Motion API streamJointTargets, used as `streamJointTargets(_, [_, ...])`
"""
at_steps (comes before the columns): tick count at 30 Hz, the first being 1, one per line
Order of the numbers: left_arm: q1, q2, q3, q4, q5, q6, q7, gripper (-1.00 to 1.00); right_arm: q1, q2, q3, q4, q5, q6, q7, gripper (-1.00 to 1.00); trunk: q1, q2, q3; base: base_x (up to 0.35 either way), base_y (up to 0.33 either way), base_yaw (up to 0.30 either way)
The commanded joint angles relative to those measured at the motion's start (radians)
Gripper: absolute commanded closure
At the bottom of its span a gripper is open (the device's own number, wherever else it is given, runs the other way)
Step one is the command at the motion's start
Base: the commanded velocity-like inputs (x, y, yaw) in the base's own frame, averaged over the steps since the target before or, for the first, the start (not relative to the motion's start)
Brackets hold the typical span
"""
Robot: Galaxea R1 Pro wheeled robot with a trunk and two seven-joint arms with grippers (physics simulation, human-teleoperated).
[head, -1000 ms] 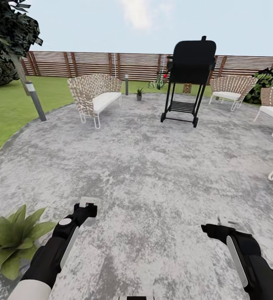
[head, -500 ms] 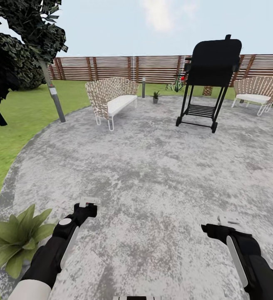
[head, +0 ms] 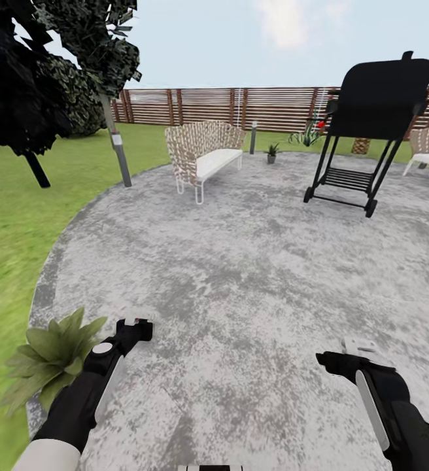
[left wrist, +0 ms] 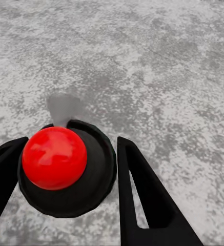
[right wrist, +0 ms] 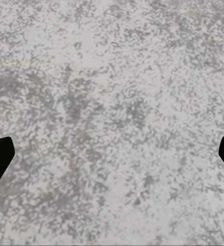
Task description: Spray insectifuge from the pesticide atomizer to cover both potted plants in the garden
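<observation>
Your left gripper (left wrist: pixel 70 142) is clamped around the pesticide atomizer (left wrist: pixel 55 158), your right gripper (right wrist: pixel 115 148) gapes wide and empty above the patio (head: pixel 240 261), one potted plant (head: pixel 54 356) sits just beside your left arm, and the other potted plant (head: pixel 271 152) is far off near the fence (head: pixel 273 108).

Black arms, white stripes, black tapered jaws

The round grey patio (head: pixel 254 275) holds a woven bench (head: pixel 205 157), a black grill (head: pixel 365 131) and a leafy plant (head: pixel 54 353) at its edge.
</observation>
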Motion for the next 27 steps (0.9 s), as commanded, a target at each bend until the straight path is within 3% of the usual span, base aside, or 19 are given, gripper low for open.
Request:
streamJointTargets(1, [-0.001,0.0,-0.001,-0.001,-0.004,0.005,-0.003,1.0,0.0,0.0,-0.001,-0.001,-0.005,0.005,0.0,-1.0,0.0,0.0,-0.001,0.268,-0.005,0.159])
streamJointTargets(11, [-0.001,0.0,-0.001,-0.001,-0.005,0.005,-0.003,1.0,0.0,-0.001,0.0,-0.001,-0.005,0.005,0.0,-1.0,0.0,0.0,-0.001,0.322,-0.075,0.049])
streamJointTargets(18, [0.0,0.0,-0.001,-0.001,-0.005,0.005,-0.003,1.0,0.0,-0.001,0.0,-0.001,-0.005,0.004,0.0,-1.0,0.0,0.0,-0.001,0.283,-0.138,0.21])
streamJointTargets(27, [-0.001,0.0,-0.002,-0.001,-0.005,0.005,-0.003,1.0,0.0,-0.001,0.0,-0.001,-0.005,0.004,0.0,-1.0,0.0,0.0,-0.001,0.123,-0.086,0.176])
